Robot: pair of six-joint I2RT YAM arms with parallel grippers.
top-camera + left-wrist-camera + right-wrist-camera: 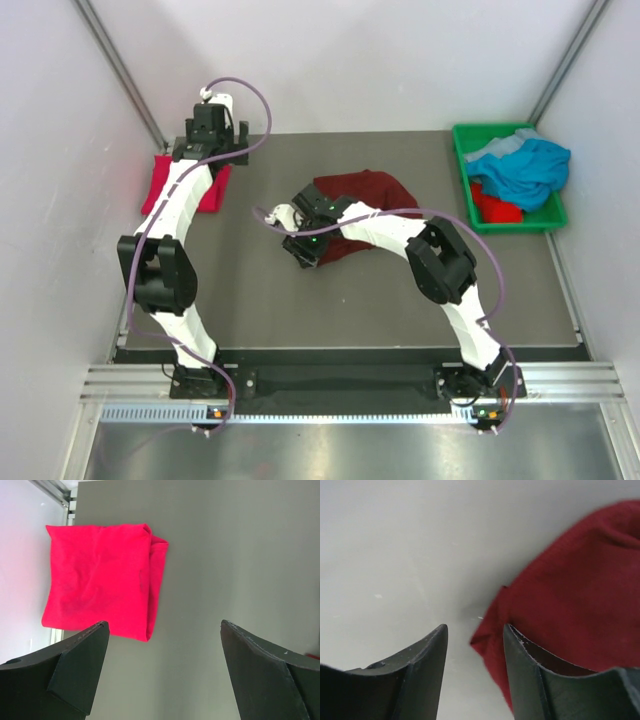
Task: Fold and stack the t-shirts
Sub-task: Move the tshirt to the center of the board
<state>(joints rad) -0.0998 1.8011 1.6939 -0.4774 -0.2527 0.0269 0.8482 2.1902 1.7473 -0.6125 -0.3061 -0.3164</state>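
Top view: left arm reaches to the far left corner of the desk; left gripper hangs over the crimson shirt, which lies folded at the desk's left edge and is partly hidden by the arm. Maroon shirt lies crumpled, not folded, in the far middle of the desk, well apart from the crimson one. Right arm bends in from the right; right gripper sits at the near left edge of the maroon shirt. Green bin stands at the far right; the teal shirt is heaped in it and spills over its rim, with a red cloth under it. Left wrist view: left gripper is wide open, nothing between the fingers, only bare desk in the gap. Crimson shirt is a neat folded rectangle lying flat, its near edge just beyond the left finger; the gripper is well above it, not touching. Right wrist view: right gripper is partly open, low over the desk. A corner of the maroon shirt lies in the gap against the right finger; the cloth is not pinched.
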